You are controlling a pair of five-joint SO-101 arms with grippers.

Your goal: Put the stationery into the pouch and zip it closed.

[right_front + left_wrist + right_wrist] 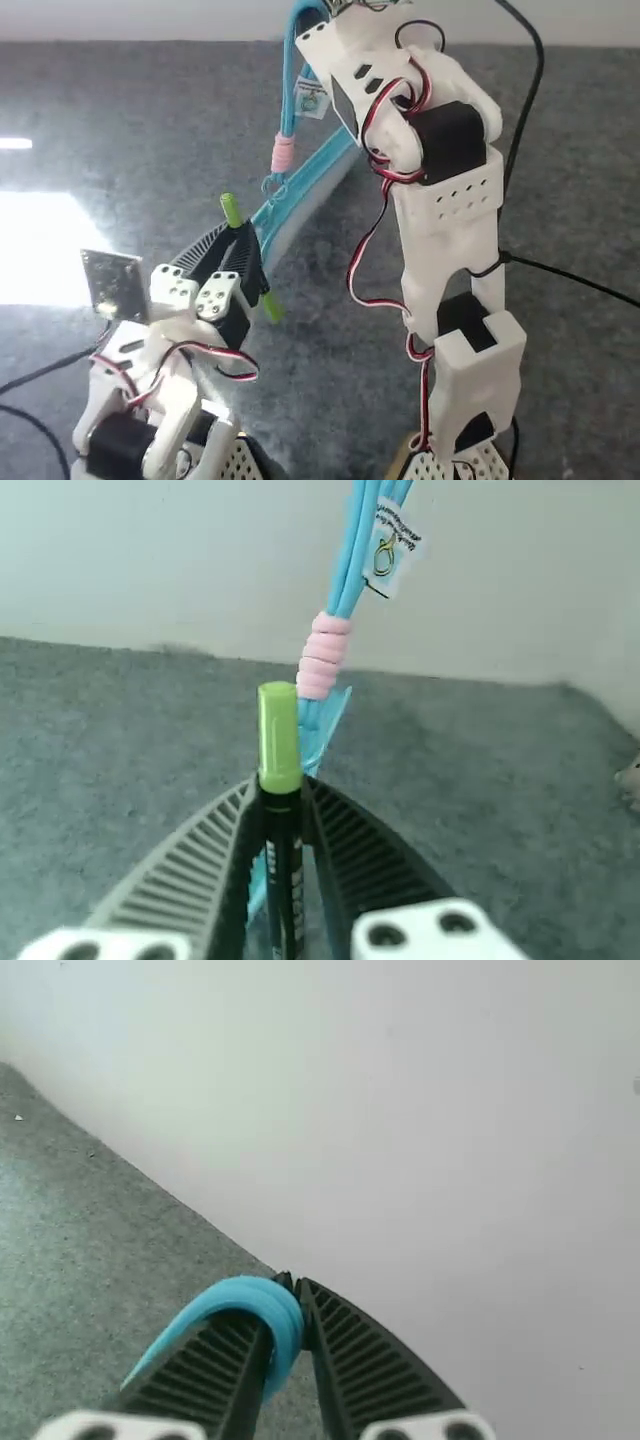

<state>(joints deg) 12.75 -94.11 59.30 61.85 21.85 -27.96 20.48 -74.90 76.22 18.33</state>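
Pouch (305, 180) first: it's the blue one, hanging in the air above the grey table (560, 150) and strung up by its blue strap (291, 80). Right gripper (292, 1290) sits above the pouch with its jaws clenched on the top loop of that strap, and the strap runs straight down to the pouch. Partway down the strap there's a pink sleeve (285, 152), and a small paper tag (312, 100) dangles a bit higher up, well above the pouch.

Left gripper (238, 240) is right at the low end of the pouch, on the side nearer the arm bases. Its 2 black ribbed jaws are grasping a marker (232, 212) around the dark barrel. The green cap pokes out past the fingertips toward the pouch, and a green tail end sticks out the other way. In the left wrist view the cap sits right in front of the pouch's blue edge, but I can't tell if it's touching. Marker isn't inside the pouch, and I can't tell whether the zip is open.
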